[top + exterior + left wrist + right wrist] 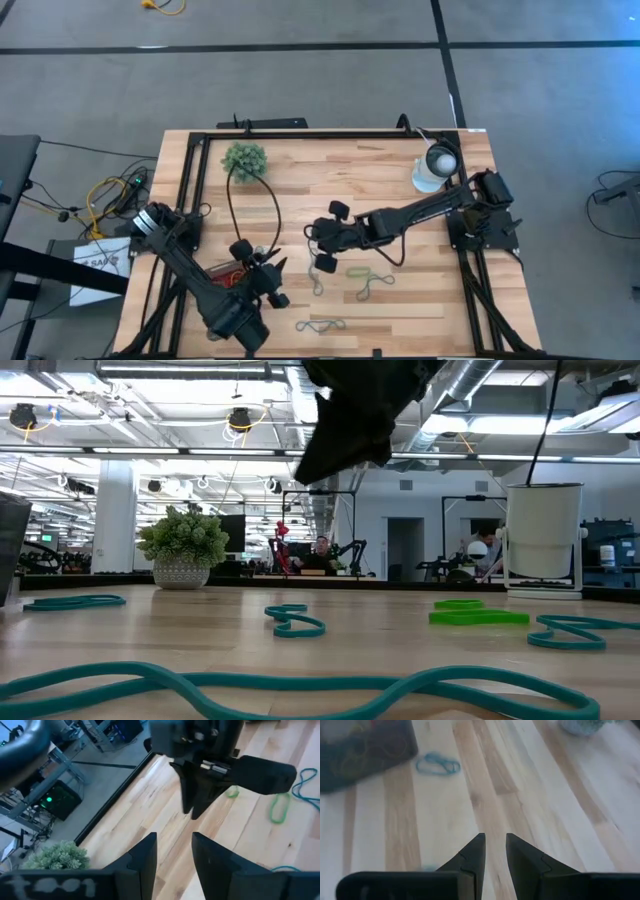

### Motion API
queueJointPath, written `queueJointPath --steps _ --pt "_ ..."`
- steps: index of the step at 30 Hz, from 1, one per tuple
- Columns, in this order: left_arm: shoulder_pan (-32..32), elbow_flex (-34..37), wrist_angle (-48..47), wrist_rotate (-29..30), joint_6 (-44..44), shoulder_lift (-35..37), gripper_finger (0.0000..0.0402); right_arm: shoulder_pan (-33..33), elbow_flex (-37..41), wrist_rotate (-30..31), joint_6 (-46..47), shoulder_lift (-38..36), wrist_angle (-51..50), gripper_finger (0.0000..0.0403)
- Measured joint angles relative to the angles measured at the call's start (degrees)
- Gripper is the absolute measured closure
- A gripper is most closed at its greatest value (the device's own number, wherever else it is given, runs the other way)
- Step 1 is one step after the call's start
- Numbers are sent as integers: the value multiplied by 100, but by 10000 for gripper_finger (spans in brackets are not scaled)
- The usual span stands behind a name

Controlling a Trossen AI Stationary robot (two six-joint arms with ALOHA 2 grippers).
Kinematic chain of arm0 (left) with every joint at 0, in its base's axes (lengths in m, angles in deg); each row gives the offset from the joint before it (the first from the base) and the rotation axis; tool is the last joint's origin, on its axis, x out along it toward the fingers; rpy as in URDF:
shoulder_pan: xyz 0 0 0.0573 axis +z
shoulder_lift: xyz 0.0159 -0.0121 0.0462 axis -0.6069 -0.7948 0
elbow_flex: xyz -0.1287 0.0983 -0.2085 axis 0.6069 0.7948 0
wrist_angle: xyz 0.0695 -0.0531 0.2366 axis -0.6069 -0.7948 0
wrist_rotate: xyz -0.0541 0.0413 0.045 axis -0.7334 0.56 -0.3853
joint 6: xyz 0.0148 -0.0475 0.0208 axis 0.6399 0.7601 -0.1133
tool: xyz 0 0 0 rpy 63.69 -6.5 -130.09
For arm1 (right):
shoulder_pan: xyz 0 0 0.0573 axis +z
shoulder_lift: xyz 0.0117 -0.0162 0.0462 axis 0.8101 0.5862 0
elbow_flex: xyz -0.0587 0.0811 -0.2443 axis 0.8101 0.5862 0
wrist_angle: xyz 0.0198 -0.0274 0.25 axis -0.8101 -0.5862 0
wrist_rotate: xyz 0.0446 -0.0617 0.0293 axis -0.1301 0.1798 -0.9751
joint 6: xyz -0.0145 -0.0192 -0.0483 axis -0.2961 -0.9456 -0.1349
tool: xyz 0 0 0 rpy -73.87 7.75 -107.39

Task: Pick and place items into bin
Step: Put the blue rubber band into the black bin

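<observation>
Loose rubber-band items lie on the wooden table: a blue-grey one [320, 284], a green one [357, 272], another [370, 291] and one near the front edge [320, 325]. The dark bin [226, 274] holds red and yellow bands and is partly hidden under my left arm. My left gripper [174, 851] hangs open over the table just right of the bin [365, 747], pointing toward the right gripper. My right gripper [494, 851] hangs open above bare wood at mid-table, a blue band [438, 765] lying ahead of it beside the bin. Neither gripper holds anything.
A fuzzy green plant ball [244, 160] stands at the far left and a white round lamp [435, 167] at the far right. A black metal frame [300, 133] runs along the table's edges. A black cable [272, 205] curves across the left half.
</observation>
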Motion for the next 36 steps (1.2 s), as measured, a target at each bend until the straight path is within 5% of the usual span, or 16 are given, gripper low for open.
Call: queueJointPath --steps 7,16,21,24,26,32,36 --pt "-67 0 0 63 -1006 708 288 336 0 440 939 -6 -1531 331" --pt "175 165 -1 383 -2587 2499 288 679 0 1319 1293 -497 -3014 331" --pt "343 1175 -1 420 -2540 3744 288 657 89 2141 2139 -1402 -4101 331" --pt "382 2328 94 406 -1710 4425 288 711 627 2630 2371 -1977 -3581 331" --pt "374 3176 501 422 -1303 4799 288 705 1272 2403 2256 -2276 -2820 331" --pt "382 5159 2692 619 -1842 5378 288 438 3093 159 1189 -2540 185 333" --pt "353 5820 3741 603 -2006 5379 288 398 3329 -178 915 -2392 605 334"
